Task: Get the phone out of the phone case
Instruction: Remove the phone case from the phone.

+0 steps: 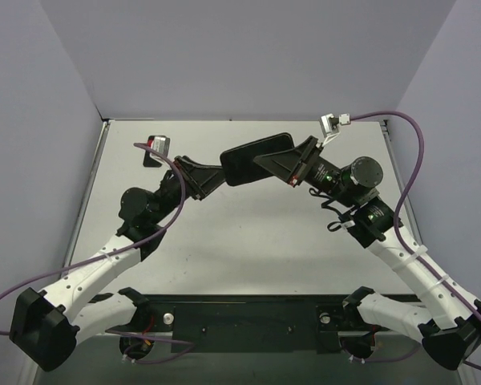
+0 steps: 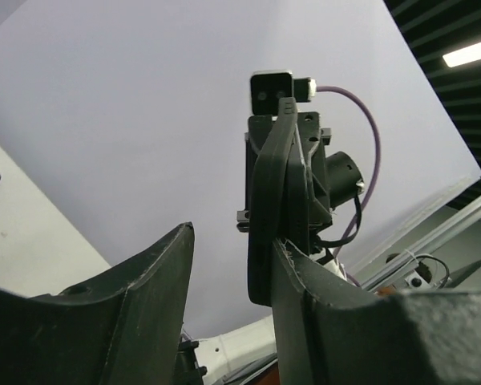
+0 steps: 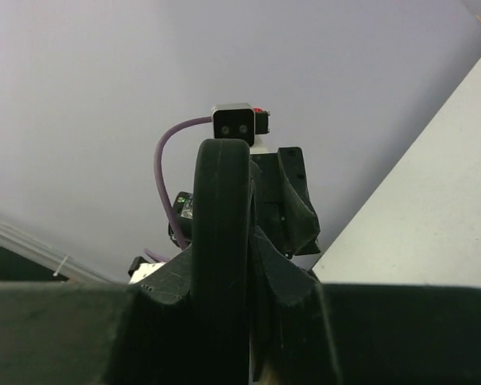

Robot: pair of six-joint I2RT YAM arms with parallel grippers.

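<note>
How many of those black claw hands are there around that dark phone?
2. The left gripper is at the left end of the black cased phone, fingers apart around it. The right gripper clamps the phone's right end. None seems hidden.

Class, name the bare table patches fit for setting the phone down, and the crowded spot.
Bare: the table just beyond the base plate; also the far strip by the back wall. Crowded: mid-table, where left gripper and right gripper meet at the phone case.
</note>
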